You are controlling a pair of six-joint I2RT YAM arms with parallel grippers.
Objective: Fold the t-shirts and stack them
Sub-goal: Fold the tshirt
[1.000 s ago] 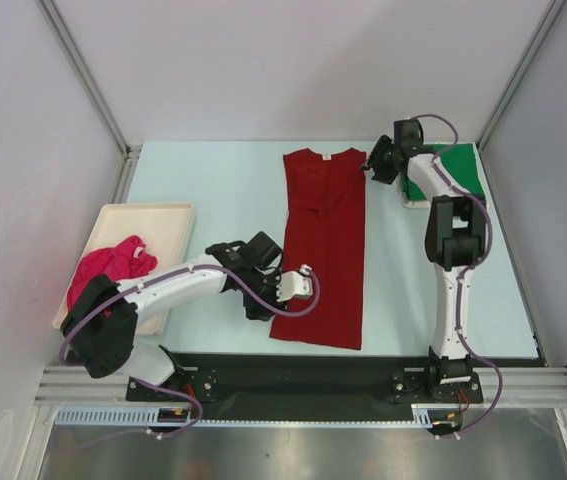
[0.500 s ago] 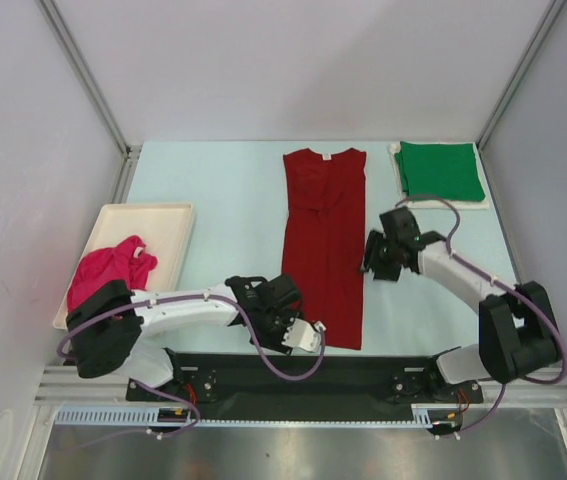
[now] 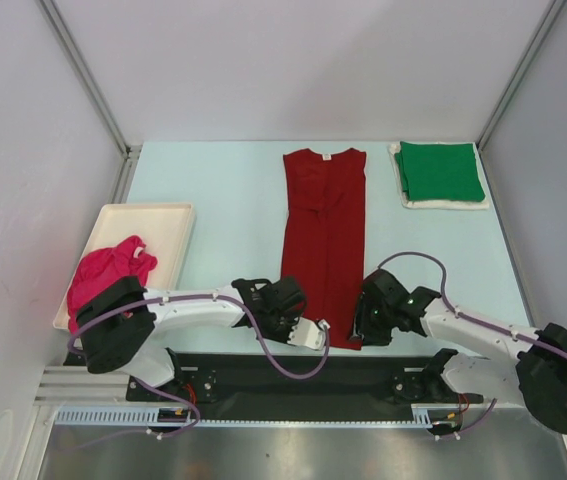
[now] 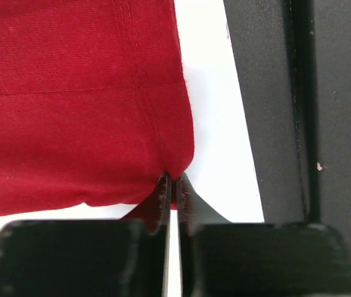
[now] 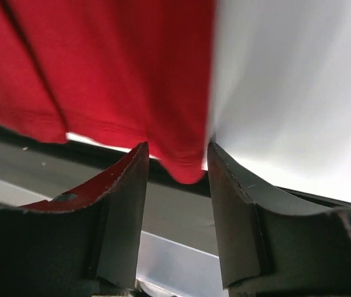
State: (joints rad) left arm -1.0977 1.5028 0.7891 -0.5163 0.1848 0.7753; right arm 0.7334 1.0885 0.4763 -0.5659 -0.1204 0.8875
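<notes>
The dark red t-shirt (image 3: pixel 325 240) lies flat as a long strip down the middle of the table, collar at the far end. My left gripper (image 3: pixel 293 322) sits at its near left corner. In the left wrist view the left gripper (image 4: pixel 174 180) is shut on the hem corner of the red t-shirt (image 4: pixel 70 93). My right gripper (image 3: pixel 365 322) is at the near right corner. It stands open (image 5: pixel 176 151), with the corner of the red t-shirt (image 5: pixel 113 62) hanging between the fingers. A green t-shirt (image 3: pixel 441 170) lies folded at the far right. A pink t-shirt (image 3: pixel 108 270) is crumpled on the left.
A cream tray (image 3: pixel 153 215) at the left holds the pink t-shirt. A black base strip (image 3: pixel 363 375) runs along the near table edge just behind both grippers. Grey walls enclose the table on three sides.
The left gripper slid to the shirt's near left corner and shut on the hem. The right arm swung from the far right by the green t-shirt down to the near right corner.
</notes>
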